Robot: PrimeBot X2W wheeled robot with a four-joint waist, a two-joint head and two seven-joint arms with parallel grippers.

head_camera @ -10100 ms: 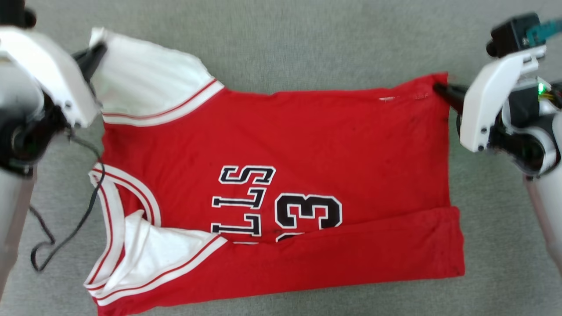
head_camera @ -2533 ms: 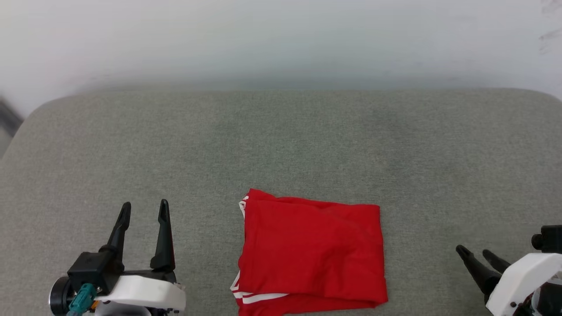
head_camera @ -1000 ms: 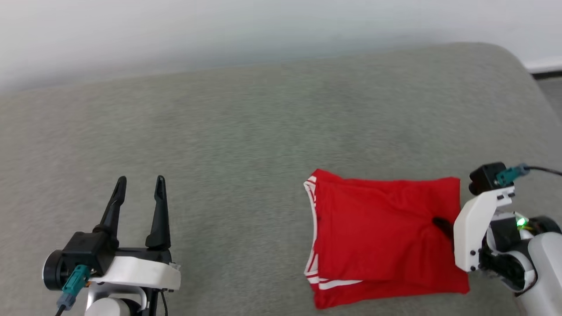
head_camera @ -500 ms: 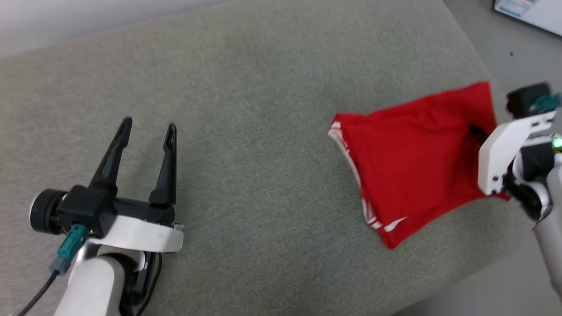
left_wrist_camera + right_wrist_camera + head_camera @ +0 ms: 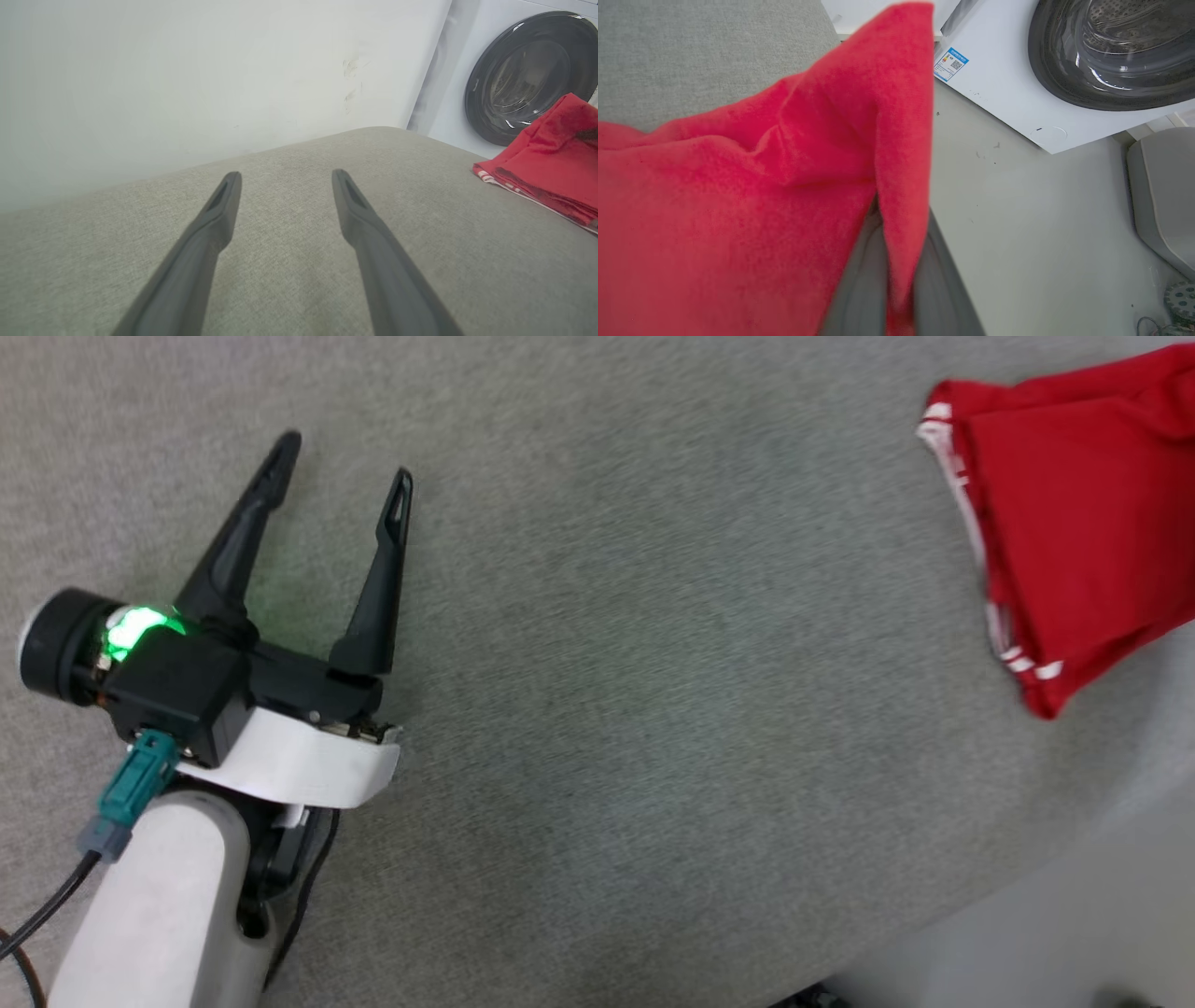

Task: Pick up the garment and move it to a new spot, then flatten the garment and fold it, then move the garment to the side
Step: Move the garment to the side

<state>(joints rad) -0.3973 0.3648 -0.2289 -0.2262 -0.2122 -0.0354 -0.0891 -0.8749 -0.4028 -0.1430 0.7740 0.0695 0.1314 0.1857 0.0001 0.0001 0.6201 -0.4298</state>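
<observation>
1. Left gripper [image 5: 345,457]: low on the left, above the grey cushion [image 5: 653,728], fingers pointing toward the far side. Jaws wide apart and empty.
2. Green light [image 5: 131,627] glows on the left wrist, just behind the fingers.
3. Shirt [image 5: 1074,513]: folded into a red packet at the far right of the cushion, close to the cushion's right edge. It is well apart from the left gripper. Red-and-white striped trim shows along its left side and at its near corner.
4. Right gripper [image 5: 900,233]: jaws together, clamped on a fold of the shirt. The red cloth stands up between the two grey fingers and hides their tips.
5. In the left wrist view, the shirt's right part is raised off the cushion. Its striped left edge lies flat on the fabric.
6. Past the cushion's right end: pale floor [image 5: 1031,210] and a white washing machine [image 5: 1064,70] with a dark round door. A small blue-edged sticker [image 5: 951,64] sits on the machine's white panel.
7. Far side of the cushion: plain white wall [image 5: 187,70], a few faint scuffs on it.
</observation>
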